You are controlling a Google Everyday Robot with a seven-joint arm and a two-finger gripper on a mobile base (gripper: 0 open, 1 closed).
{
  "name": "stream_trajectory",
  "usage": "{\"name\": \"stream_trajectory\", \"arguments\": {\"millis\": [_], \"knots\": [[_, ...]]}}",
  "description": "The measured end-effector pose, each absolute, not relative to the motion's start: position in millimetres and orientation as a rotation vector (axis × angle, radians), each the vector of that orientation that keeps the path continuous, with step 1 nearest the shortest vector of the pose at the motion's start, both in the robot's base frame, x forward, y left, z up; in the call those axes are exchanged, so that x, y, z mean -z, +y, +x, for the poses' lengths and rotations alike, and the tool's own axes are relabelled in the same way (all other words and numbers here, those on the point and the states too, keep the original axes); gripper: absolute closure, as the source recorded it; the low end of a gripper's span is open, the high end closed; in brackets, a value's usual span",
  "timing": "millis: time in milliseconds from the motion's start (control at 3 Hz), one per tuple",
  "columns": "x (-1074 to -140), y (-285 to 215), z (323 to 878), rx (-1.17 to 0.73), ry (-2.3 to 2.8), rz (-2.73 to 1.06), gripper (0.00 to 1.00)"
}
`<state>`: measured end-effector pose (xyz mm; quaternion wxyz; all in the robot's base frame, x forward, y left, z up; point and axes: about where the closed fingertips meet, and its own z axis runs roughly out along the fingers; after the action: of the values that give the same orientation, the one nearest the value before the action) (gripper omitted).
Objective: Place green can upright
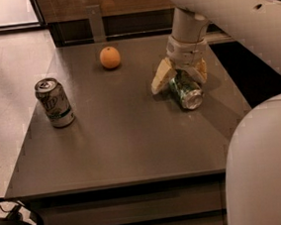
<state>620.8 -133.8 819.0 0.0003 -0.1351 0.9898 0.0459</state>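
The green can (187, 92) lies on its side on the dark table (123, 136), right of the middle, its silver end facing the front. My gripper (179, 82) hangs from the white arm straight above the can's far end. Its two tan fingers (161, 76) are spread wide, one on each side of the can, not closed on it. The can's far part is hidden behind the gripper.
A paler white-and-silver can (54, 102) stands upright near the table's left edge. An orange (110, 57) sits at the back middle. The robot's white body (267, 167) fills the lower right. The table's right edge is close to the green can.
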Motion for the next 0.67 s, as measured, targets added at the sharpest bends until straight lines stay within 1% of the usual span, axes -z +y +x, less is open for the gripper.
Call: {"name": "stream_trajectory", "arguments": {"millis": [667], "knots": [[-815.9,-130.8,625.5,-0.150,3.096,-0.425,0.64]]}}
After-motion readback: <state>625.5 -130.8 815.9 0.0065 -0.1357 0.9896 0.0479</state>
